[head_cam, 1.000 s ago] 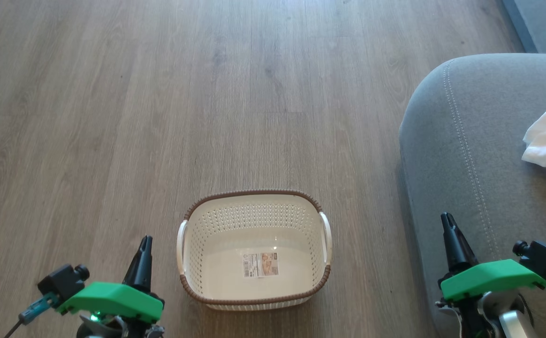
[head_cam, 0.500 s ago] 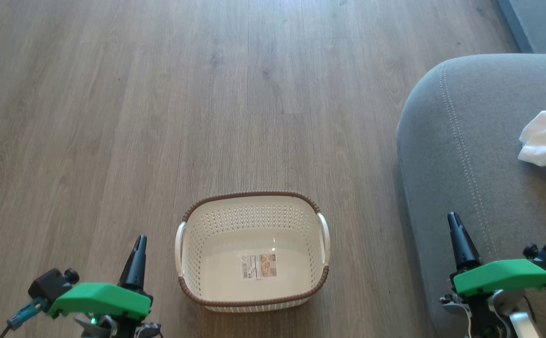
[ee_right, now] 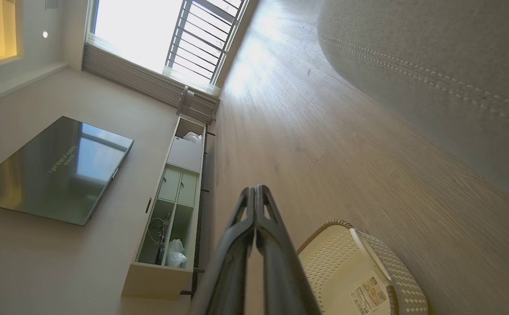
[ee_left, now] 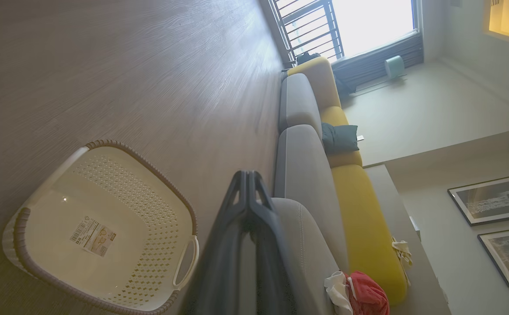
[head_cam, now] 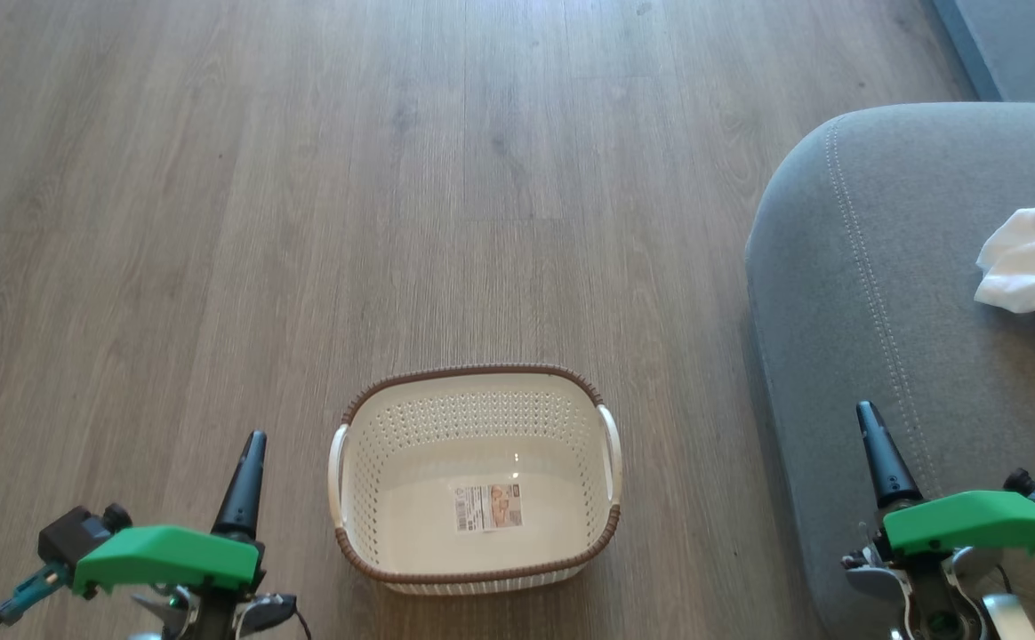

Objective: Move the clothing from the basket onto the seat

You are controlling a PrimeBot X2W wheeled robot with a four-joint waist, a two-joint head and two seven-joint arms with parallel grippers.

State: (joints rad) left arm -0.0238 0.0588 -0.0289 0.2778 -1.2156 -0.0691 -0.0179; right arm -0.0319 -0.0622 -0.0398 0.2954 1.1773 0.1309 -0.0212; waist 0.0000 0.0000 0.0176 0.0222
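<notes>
Both grippers were clenched on nothing, the left gripper (head_cam: 251,452) and right gripper (head_cam: 873,436) flanking the basket (head_cam: 473,370), which sat bare between them, nearer the left. The clothing (head_cam: 1024,267) — crumpled white, a red scrap behind — lay ahead and right of the right gripper, on the seat (head_cam: 873,293); nothing seemed left to move.

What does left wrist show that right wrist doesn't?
Left wrist, not right wrist: red and white clothing lying on the seat, a yellow backrest, a dark cushion, two framed pictures, and the left gripper, shut. Right wrist, not left wrist: a TV, a shelf unit, and the right gripper, shut. Both: the empty basket, its label, the grey seat, the wood floor and a bright window.
</notes>
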